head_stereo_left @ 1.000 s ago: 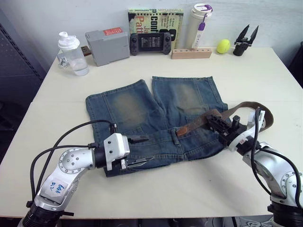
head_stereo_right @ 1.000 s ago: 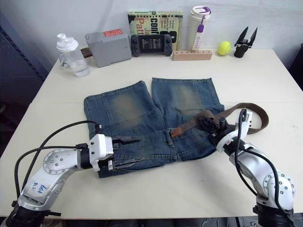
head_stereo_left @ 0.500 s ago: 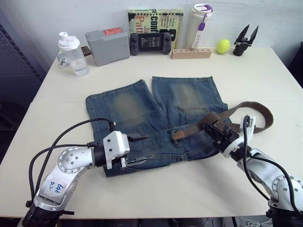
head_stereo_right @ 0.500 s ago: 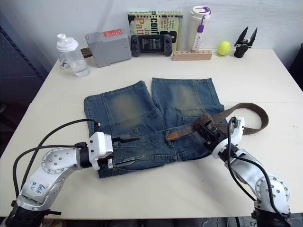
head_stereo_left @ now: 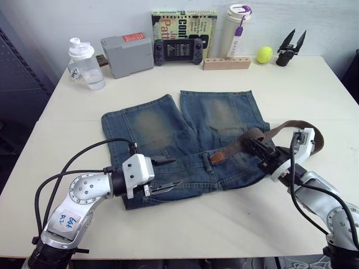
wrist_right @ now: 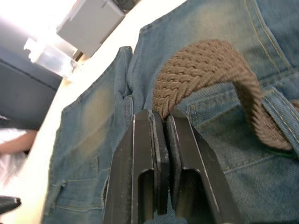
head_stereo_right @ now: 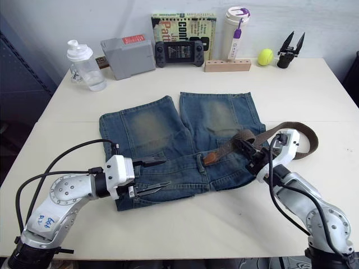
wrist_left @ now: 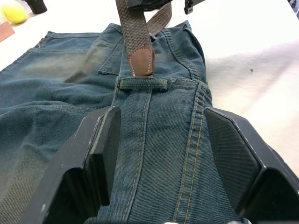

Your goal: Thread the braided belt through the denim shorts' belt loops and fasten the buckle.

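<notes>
1. Since half a second ago, the right pincer [head_stereo_right: 251, 152] has turned, and the braided belt's leather tip [wrist_left: 141, 61] has slid back with it to lie just short of the centre belt loop [wrist_left: 142, 83].
2. Nearest, the left pincer [head_stereo_left: 167, 174] hovers over the waistband of the denim shorts [head_stereo_left: 168, 131], fingers spread wide, short of that loop.
3. The right pincer is clamped on the braided belt [wrist_right: 205, 77], pinching the woven strap where it arches over the shorts.
4. Beyond it, the belt curves in a loop onto the table [head_stereo_left: 314, 84] at the robot's right.
5. At the table's far edge stand a bottle [head_stereo_left: 84, 63], a grey box [head_stereo_left: 127, 54] and a yellow ball [head_stereo_left: 264, 54].
</notes>
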{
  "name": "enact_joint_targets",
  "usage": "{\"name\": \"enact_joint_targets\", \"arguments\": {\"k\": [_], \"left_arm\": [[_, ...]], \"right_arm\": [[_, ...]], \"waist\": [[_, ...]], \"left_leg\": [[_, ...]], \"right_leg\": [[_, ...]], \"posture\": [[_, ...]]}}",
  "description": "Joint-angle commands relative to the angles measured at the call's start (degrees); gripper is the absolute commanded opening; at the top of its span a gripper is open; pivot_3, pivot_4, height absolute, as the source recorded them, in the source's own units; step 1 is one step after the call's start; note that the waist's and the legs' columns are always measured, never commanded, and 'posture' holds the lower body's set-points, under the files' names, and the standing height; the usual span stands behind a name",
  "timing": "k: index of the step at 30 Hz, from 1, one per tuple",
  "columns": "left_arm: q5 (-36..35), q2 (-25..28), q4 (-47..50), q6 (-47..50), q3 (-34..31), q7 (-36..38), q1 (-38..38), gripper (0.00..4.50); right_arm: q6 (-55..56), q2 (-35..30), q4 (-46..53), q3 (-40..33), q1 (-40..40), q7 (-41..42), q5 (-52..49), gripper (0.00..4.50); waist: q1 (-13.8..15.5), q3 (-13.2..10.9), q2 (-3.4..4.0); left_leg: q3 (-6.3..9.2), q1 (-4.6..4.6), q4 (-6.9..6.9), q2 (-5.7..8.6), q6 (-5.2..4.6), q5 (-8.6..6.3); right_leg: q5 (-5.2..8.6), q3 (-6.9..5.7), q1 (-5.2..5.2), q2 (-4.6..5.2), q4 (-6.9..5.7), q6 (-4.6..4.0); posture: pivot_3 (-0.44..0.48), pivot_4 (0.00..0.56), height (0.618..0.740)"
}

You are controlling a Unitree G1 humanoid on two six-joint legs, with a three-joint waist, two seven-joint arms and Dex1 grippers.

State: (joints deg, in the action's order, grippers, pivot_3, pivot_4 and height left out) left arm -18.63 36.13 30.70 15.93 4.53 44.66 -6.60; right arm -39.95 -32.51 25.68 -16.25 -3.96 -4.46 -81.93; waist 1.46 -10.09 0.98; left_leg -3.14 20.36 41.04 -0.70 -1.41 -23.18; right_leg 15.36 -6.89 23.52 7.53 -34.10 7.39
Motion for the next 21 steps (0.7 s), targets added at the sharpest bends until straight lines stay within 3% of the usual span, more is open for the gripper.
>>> {"name": "enact_joint_targets", "arguments": {"k": [1, 12, 17, 21], "left_arm": [[0.18, -0.43, 1.04, -1.09, -0.56, -0.34, -0.74, 3.17], [0.90, -0.90, 0.80, -1.04, -1.11, -1.26, -1.18, 3.17], [1.33, -0.96, 0.62, -1.27, -1.35, -1.90, -1.54, 3.17], [2.34, -1.30, -0.45, -2.13, -0.64, -2.07, -2.69, 3.17]], "right_arm": [[1.41, -0.43, 3.12, -0.01, 0.18, 3.72, 5.23, 0.00], [3.31, 2.55, 6.73, 6.62, 0.91, 8.18, 21.87, 0.00], [3.07, 5.03, 8.11, 8.68, 1.23, 8.47, 24.89, 0.00], [0.23, 8.43, 8.41, 10.25, 1.84, 6.45, 21.75, 0.00]], "waist": [[0.03, 0.00, 0.00], [-0.07, 0.00, 0.00], [-0.06, 0.00, 0.00], [-0.08, 0.00, 0.00]], "left_leg": [[-0.02, 0.00, 0.00, 0.01, 0.00, 0.00], [-0.03, 0.00, -0.01, 0.02, 0.00, 0.00], [-0.02, -0.01, -0.01, 0.03, 0.00, 0.00], [-0.01, -0.02, -0.01, 0.02, 0.01, 0.00]], "right_leg": [[0.00, 0.00, 0.00, 0.00, 0.00, 0.00], [0.00, -0.01, 0.00, -0.01, 0.00, 0.00], [0.00, 0.00, 0.00, -0.01, 0.00, 0.00], [0.00, -0.01, 0.00, -0.05, 0.00, 0.00]], "posture": [[0.000, 0.150, 0.726], [0.000, 0.150, 0.726], [0.000, 0.150, 0.726], [0.000, 0.150, 0.726]]}}
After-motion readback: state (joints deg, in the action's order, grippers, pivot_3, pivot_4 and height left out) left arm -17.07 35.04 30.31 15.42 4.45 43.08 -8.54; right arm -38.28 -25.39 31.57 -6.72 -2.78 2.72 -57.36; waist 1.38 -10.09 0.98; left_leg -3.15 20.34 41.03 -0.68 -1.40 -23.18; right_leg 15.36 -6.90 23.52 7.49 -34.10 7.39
